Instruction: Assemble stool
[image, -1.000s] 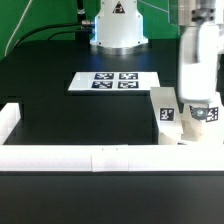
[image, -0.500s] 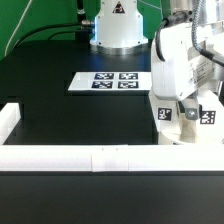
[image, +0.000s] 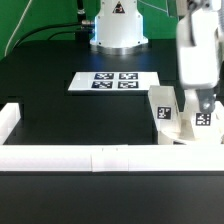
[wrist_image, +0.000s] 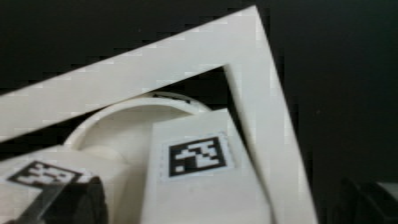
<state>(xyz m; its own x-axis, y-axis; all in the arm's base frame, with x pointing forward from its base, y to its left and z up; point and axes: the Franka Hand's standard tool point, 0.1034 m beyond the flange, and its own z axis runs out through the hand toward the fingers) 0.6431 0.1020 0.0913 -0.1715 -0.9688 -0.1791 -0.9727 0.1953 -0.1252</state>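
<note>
The round white seat (wrist_image: 121, 122) lies in the corner of the border rails, at the exterior view's right (image: 190, 137). Two white tagged leg blocks are with it: one (image: 165, 110) to the left of the arm, one (image: 203, 118) directly under it. My gripper (image: 199, 105) hangs right over that second block. In the wrist view the other leg block (wrist_image: 199, 160) sits between my dark fingers (wrist_image: 54, 202), which stand wide apart and look open. Another tag (wrist_image: 43, 172) shows beside it. A third leg block is not in view.
The marker board (image: 113, 80) lies at mid-table. White border rails run along the front (image: 100, 157) and both sides (image: 8, 120), and meet in a corner around the seat (wrist_image: 267, 110). The arm's base (image: 118, 25) is at the back.
The arm swung out and twisted half a second ago, and has now turned back upright. The gripper now sits slightly higher over the right leg block.
</note>
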